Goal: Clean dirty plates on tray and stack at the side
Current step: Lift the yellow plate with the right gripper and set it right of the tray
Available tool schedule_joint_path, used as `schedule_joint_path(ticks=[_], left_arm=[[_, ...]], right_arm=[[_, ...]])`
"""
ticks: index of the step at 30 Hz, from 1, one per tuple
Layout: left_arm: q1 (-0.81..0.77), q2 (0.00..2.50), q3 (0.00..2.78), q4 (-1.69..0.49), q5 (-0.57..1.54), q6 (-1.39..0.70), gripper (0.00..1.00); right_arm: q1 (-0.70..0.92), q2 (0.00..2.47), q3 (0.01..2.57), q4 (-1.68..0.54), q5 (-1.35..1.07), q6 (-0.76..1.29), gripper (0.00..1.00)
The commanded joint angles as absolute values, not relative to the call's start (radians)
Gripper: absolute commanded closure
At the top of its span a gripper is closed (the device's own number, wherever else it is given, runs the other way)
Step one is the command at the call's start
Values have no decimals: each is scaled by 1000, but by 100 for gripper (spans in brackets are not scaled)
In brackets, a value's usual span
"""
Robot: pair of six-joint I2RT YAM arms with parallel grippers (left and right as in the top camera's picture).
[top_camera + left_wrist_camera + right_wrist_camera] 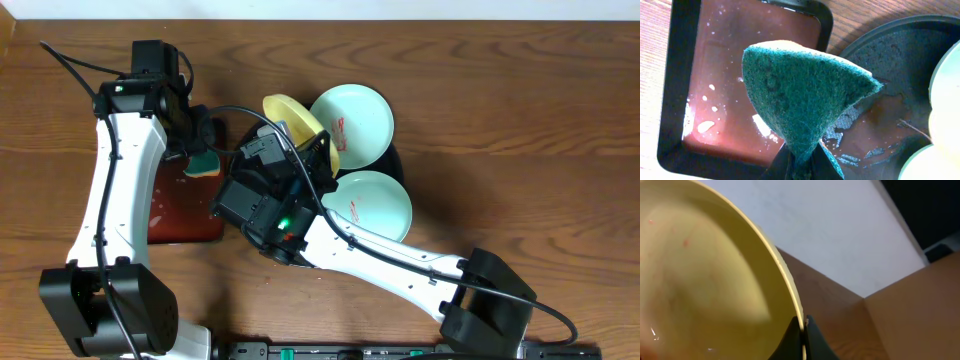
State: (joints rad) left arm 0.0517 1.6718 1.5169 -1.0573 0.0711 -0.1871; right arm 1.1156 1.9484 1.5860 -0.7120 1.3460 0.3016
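Note:
My right gripper (318, 150) is shut on the rim of the pale yellow plate (290, 118) and holds it tilted on edge above the black round tray (398, 160). In the right wrist view the plate (705, 280) fills the left side, with faint red specks, and the jaws (802, 330) pinch its rim. Two mint-blue plates (355, 120) (378, 203) with red smears lie on the tray. My left gripper (203, 135) is shut on a green sponge (205, 163), which shows large in the left wrist view (800, 95), held over the gap between the two trays.
A rectangular dark reddish tray (175, 210) with white foam flecks lies at the left, also in the left wrist view (735, 55). The black tray's wet floor (890, 65) shows to its right. Wooden table (520, 90) all round; cables run near the left arm.

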Motion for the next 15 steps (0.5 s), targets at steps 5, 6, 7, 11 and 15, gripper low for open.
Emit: schedule_joint_path(ticks=[5, 6, 7, 11, 15], left_arm=[[56, 1666, 1527, -1058, 59, -201, 93], [56, 1666, 1527, -1058, 59, -201, 93], [56, 1666, 1526, -1057, 59, -201, 93], [56, 1666, 1526, -1058, 59, -201, 93], [56, 1666, 1526, -1058, 59, -201, 93]], right_arm=[[1050, 1903, 1597, -789, 890, 345, 99], [1034, 1896, 1597, -797, 823, 348, 99], [1008, 1885, 1597, -805, 735, 347, 99], [886, 1833, 1597, -813, 464, 347, 99], [733, 1772, 1597, -814, 178, 331, 99]])
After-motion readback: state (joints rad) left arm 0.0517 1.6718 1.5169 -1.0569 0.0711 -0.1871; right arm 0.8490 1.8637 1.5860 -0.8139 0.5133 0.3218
